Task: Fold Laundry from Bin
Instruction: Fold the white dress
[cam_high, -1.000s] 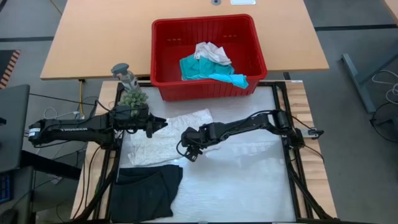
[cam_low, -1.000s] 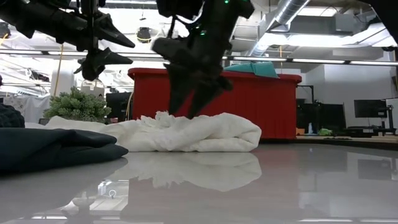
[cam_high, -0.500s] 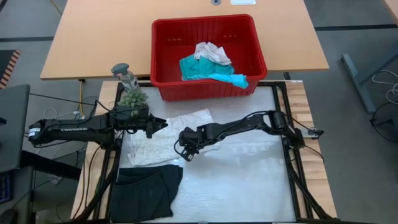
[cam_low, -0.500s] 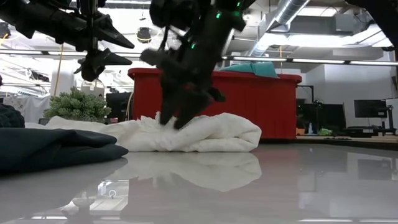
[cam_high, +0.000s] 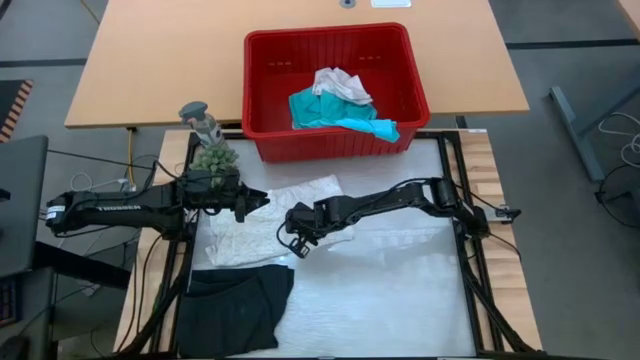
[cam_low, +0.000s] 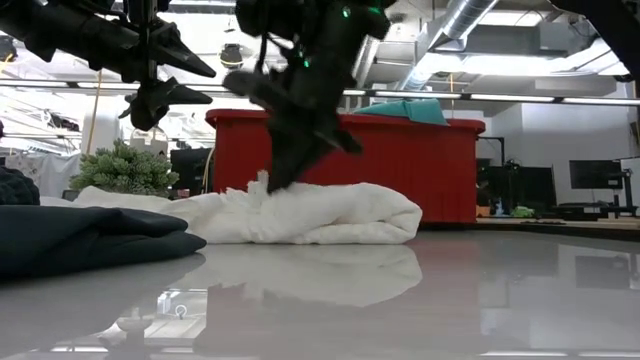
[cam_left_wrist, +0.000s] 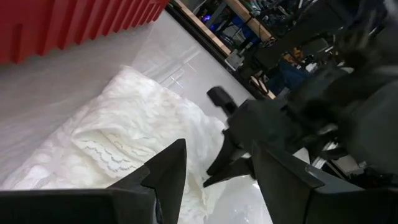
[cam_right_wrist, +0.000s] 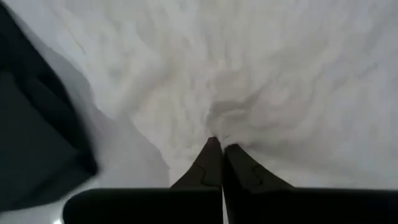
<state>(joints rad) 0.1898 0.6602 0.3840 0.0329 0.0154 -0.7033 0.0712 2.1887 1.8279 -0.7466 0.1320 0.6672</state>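
1. The right gripper (cam_right_wrist: 219, 149) has its fingers (cam_low: 283, 172) pressed together, pinching a small peak of the white lacy garment (cam_high: 268, 222) between the tips; the cloth puckers up into the closed tips.
2. Just beside those fingers, on the near side of the white cloth, lies the black garment (cam_high: 236, 306), flat on the white table (cam_high: 400, 290) and touching the white garment's near edge.
3. The white garment itself spreads out from the pinched point away toward the left arm, bunched and wrinkled along its length.
4. The left gripper (cam_high: 258, 199) hovers above the far side of the white garment, its fingers (cam_left_wrist: 166, 171) held partly apart with nothing between them; the right gripper shows just beyond its tips.
5. Behind the left gripper stands a small green plant (cam_high: 214, 158).
6. Farther off beyond both sets of fingers sits the bin (cam_high: 263, 92), on a wooden table (cam_high: 150, 70).
7. In the bin lie a teal garment (cam_high: 322, 110) and a white garment (cam_high: 338, 84), resting partly on the teal one.
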